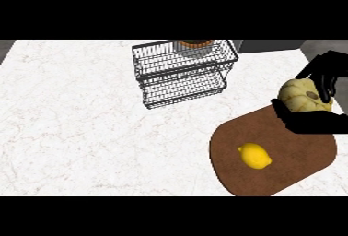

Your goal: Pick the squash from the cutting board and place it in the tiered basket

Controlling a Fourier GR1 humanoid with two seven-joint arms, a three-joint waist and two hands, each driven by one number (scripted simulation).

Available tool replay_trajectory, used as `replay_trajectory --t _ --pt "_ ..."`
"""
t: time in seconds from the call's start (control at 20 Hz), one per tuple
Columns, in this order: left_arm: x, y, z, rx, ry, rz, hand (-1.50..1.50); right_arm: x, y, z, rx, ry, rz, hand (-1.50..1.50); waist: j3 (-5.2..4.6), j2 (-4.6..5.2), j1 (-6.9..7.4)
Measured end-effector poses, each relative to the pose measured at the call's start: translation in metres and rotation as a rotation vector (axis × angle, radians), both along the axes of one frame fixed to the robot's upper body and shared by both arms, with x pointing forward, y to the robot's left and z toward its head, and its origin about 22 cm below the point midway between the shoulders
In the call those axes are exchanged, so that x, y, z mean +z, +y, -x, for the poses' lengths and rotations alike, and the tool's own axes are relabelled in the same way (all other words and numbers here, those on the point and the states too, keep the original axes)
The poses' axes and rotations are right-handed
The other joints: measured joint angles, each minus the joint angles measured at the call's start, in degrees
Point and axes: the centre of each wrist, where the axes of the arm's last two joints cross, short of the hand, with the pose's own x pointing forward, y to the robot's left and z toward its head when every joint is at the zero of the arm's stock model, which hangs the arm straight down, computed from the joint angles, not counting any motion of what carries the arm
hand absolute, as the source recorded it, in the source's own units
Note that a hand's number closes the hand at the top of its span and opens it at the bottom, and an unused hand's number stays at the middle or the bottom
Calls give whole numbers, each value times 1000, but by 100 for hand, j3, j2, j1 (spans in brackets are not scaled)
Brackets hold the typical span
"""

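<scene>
Squash (306,95) sits gripped by right hand (309,122) over cutting board (292,170) edge, well apart from tiered basket (183,73).

The worktop (75,120) looks like pale, faintly veined matt stone, the tiered basket (183,73) is thin dark metal wire, the cutting board (299,161) smooth brown wood, the lemon (255,156) smooth-skinned, and the squash (302,94) pale, lumpy and dull.

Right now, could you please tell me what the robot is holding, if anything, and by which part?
The right hand holds the squash: fingers curl over its top and right side, and the rest of the hand lies beneath it.
</scene>
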Motion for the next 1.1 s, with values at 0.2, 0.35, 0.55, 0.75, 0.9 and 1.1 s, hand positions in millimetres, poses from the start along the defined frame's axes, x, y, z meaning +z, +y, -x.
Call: replay_trajectory --t 0.2,0.35,0.55,0.75,0.9,1.1 --pt "0 0 -5 -26 -17 -2 0 18 9 -3 -17 4 -6 150 -1 57 152" --pt "0 0 -8 -44 -27 1 0 29 14 -9 -47 12 -33 150 5 104 264" --pt "-1 0 -12 -72 -37 1 0 42 23 -16 -75 26 -62 150 9 148 394" --pt "-1 1 -17 -100 -44 6 0 53 33 -25 -98 33 -86 150 17 196 521" --pt "-1 0 -20 -114 -47 11 0 57 43 -32 -100 40 -109 150 24 225 613" --pt "-1 -1 -24 -136 -57 13 0 59 57 -44 -101 59 -137 150 32 267 733"
